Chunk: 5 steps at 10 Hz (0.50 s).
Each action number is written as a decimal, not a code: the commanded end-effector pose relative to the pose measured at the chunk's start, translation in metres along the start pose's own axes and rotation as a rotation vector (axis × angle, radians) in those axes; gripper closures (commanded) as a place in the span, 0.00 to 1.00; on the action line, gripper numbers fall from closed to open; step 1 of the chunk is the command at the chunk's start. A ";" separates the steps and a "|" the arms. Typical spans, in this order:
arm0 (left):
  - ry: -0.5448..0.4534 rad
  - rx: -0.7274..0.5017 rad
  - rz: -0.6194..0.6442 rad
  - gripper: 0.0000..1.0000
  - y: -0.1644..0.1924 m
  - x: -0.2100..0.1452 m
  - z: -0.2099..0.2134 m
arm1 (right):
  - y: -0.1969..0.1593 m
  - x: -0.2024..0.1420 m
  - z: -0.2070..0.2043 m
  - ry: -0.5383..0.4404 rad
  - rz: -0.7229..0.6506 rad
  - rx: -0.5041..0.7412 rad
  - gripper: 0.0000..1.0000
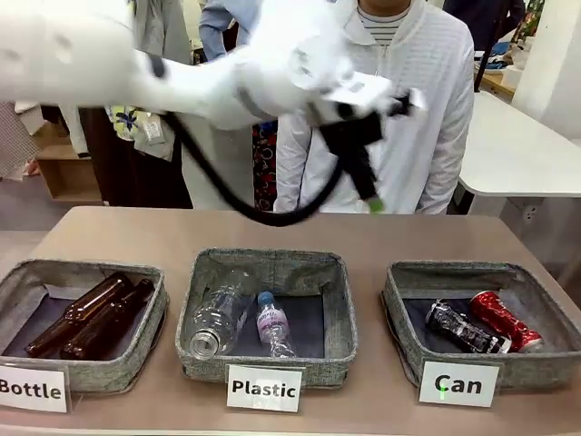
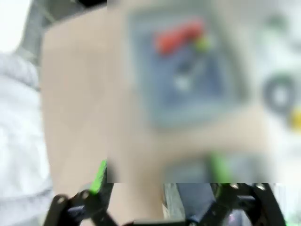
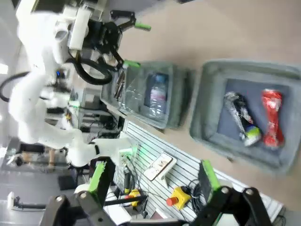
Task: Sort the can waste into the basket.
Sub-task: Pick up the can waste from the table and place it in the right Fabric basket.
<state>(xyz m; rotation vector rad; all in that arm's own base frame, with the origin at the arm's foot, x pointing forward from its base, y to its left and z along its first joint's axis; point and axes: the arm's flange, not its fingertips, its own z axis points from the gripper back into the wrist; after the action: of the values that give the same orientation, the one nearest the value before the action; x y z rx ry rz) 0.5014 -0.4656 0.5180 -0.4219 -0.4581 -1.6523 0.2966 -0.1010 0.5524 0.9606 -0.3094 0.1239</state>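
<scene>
Already both dented metal drink cans lie side by side inside the low square grey woven-fabric basket (image 1: 399,300) behind the white "Can" card (image 1: 458,383), at the right end of the smooth tan counter (image 1: 363,236). The black can with white pattern (image 1: 465,327) rests on the dark lining just left of the shiny red can with white marks (image 1: 505,320); both are crumpled at the waist and angled toward the basket's front right corner.

In the middle, a matching woven basket marked "Plastic" (image 1: 340,300) holds two clear, crinkled plastic bottles (image 1: 218,313). At the left end a third one marked "Bottle" (image 1: 27,272) holds two smooth brown glass bottles (image 1: 91,316).

Above the counter's far edge the left hand (image 1: 368,186) hangs empty with its black fingers spread wide, the green pads pointing down. Seen from its own wrist, the right hand (image 3: 153,176) is also wide and empty, high over the baskets. A person in a white ribbed jacket (image 1: 427,109) stands behind the counter.
</scene>
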 end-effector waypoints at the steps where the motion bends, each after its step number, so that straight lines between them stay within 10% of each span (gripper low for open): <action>1: -0.125 0.010 0.085 0.00 -0.042 -0.100 0.062 | 0.013 0.045 -0.053 0.030 0.044 0.013 0.00; 5: -0.370 -0.031 0.401 0.00 -0.082 -0.291 0.136 | 0.037 0.078 -0.154 0.117 0.046 0.202 0.00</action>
<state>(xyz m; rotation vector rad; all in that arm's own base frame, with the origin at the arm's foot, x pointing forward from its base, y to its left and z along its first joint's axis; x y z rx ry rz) 0.4766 -0.1630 0.4949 -0.7340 -0.5897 -1.2318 0.3809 0.0465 0.5237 1.0842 -0.2193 0.2499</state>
